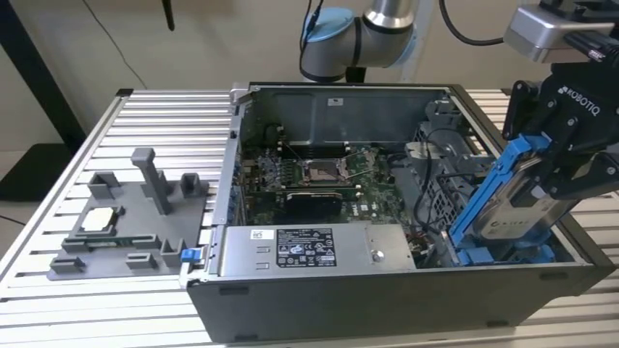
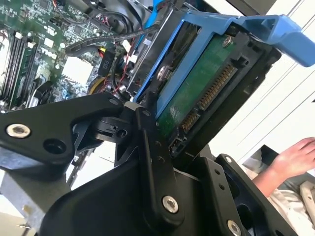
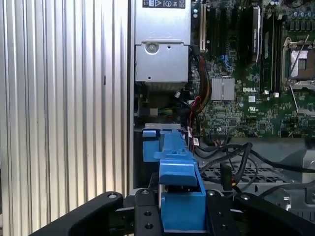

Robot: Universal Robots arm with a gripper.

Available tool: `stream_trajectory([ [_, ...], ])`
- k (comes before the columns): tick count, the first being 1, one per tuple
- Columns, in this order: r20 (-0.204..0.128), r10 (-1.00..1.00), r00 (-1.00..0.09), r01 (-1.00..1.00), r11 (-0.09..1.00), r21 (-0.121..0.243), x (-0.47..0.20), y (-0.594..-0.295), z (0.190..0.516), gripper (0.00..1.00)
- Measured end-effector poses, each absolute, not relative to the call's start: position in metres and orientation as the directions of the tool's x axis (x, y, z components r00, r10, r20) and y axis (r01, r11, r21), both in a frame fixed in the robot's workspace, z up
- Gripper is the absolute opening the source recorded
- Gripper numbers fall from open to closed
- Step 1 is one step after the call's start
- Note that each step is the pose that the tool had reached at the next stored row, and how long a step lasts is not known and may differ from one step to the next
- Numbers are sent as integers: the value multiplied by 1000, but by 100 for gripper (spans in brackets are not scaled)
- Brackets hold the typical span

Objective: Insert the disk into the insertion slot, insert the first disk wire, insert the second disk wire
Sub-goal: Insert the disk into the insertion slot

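Exterior view: gripper point(image 1: 553, 174) clamps the disk point(image 1: 514, 212), tilted at the case point(image 1: 387, 308) 4 o'clock corner; no insertion step complete.

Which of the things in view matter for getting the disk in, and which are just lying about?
In the job:
- the disk, tilted, its lower end down in the open computer case
- the pincer, shut on the disk

Lying about:
- grey fixture on the table, with a chip on it
- power-supply box in the case
- a person's hand
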State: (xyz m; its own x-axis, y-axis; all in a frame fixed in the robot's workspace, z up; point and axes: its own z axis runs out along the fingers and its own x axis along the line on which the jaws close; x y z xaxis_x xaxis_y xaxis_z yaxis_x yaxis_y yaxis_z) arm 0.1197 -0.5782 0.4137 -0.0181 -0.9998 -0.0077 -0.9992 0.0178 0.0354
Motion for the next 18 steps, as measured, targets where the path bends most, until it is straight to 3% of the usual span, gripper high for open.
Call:
stream_trajectory([
  [18, -28, -999, -18, -1000, 17, 24, 120, -577, 393, 0],
])
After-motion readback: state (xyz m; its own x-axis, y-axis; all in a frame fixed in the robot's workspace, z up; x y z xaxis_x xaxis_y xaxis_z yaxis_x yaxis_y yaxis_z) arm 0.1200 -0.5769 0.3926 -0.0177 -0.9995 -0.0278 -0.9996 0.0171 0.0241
